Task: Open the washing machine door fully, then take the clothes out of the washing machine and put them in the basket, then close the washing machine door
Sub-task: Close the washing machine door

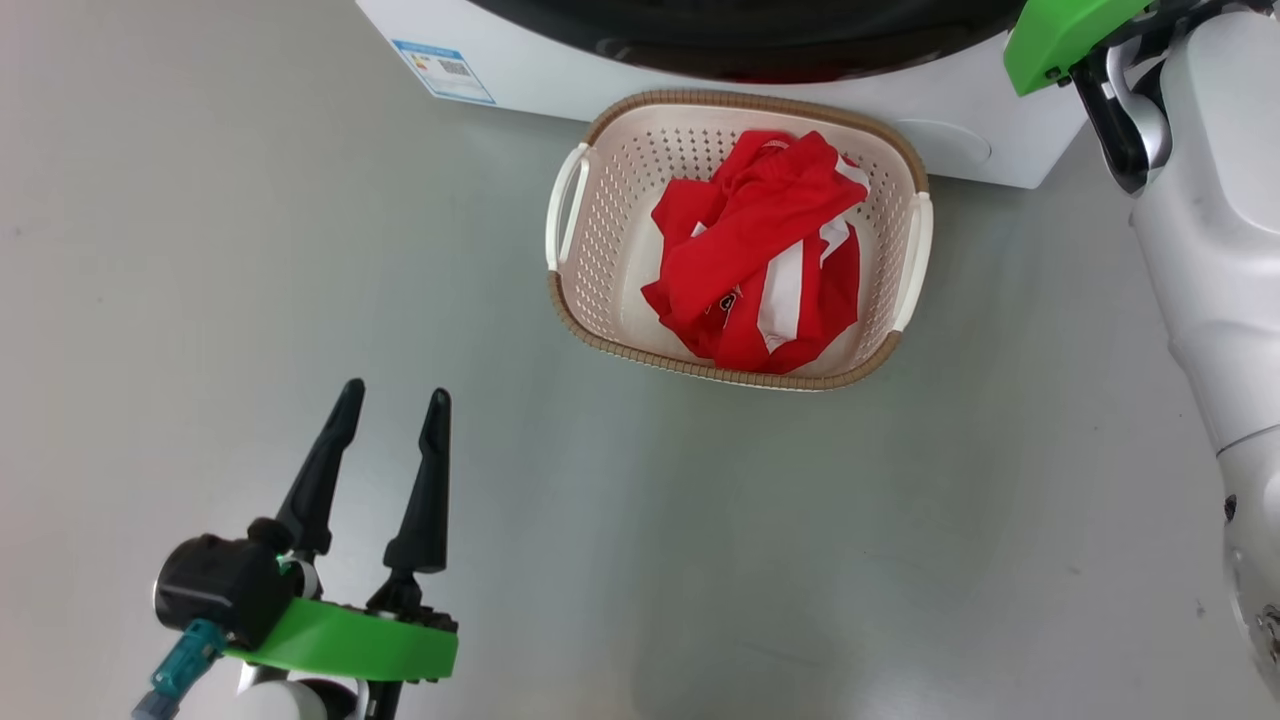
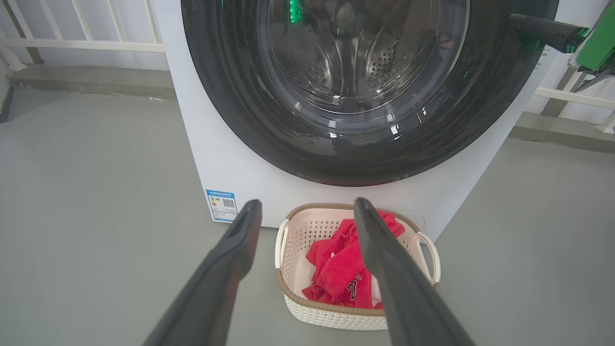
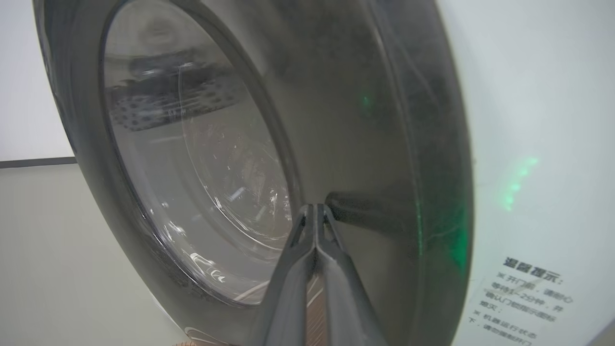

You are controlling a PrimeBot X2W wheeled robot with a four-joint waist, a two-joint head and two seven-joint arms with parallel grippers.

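The cream-white basket (image 1: 590, 215) stands on the floor against the washing machine (image 1: 560, 85), and the red and white clothes (image 1: 760, 250) lie bunched inside it. In the left wrist view the washing machine door (image 2: 240, 110) sits flat against the white front, with the steel drum showing through its glass, and the basket (image 2: 331, 317) with the clothes (image 2: 338, 269) stands below it. My left gripper (image 1: 395, 392) hovers open and empty over the floor, left of and nearer than the basket. My right gripper (image 3: 314, 207) is shut, its tips pressed on the door's glossy black rim (image 3: 365, 144).
A blue label (image 1: 445, 70) marks the machine's lower left corner. My pale right forearm (image 1: 1210, 250) runs up the right side toward the door. A white railing (image 2: 81, 45) and a low ledge stand behind the machine. Grey floor spreads to the left and front of the basket.
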